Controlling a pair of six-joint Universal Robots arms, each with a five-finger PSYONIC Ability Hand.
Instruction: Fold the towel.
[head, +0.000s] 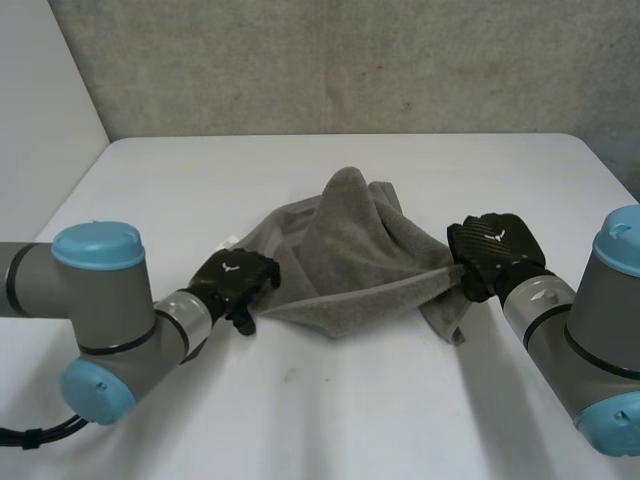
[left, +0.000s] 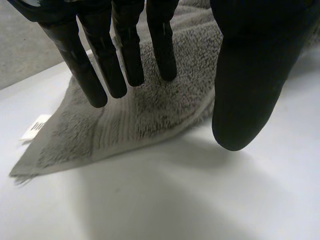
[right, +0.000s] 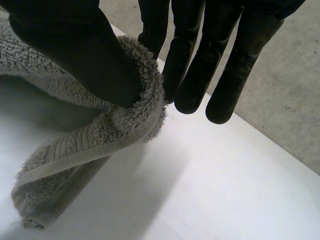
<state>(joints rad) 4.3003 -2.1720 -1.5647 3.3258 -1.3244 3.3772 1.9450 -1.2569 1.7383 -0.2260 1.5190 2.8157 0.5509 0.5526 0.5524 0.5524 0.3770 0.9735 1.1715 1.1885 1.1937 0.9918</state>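
Near the middle of the white table (head: 330, 400), has the grey towel (head: 350, 255) bunched into a heap, peaked toward the far side and sloping down to left and right. Draws the near hem into a slightly sagging line from one hand to the other.

Sets the left hand (head: 237, 282) at the towel's near-left end. Holds that hand's fingers (left: 110, 70) straight and a little spread over the terry, with the thumb (left: 250, 80) well apart from them and closed on nothing. Cannot tell from the left wrist view whether the fingertips touch the cloth. Has the corner beyond those fingertips flat on the table, with a small white label (left: 36, 127) poking out beside it.

Sets the right hand (head: 492, 245) at the towel's right edge. Clamps that edge between thumb (right: 75, 55) and fingers (right: 192, 75): curls the hem up round the thumb's tip, against the nearest finger, with the other fingers straight, close together and pointing past the cloth. Holds the gripped part clear of the table and lets the end below it hang in a loose fold whose tip rests on the white surface.

Has the left arm (head: 110, 320) at the near left and the right arm (head: 590, 330) at the near right.
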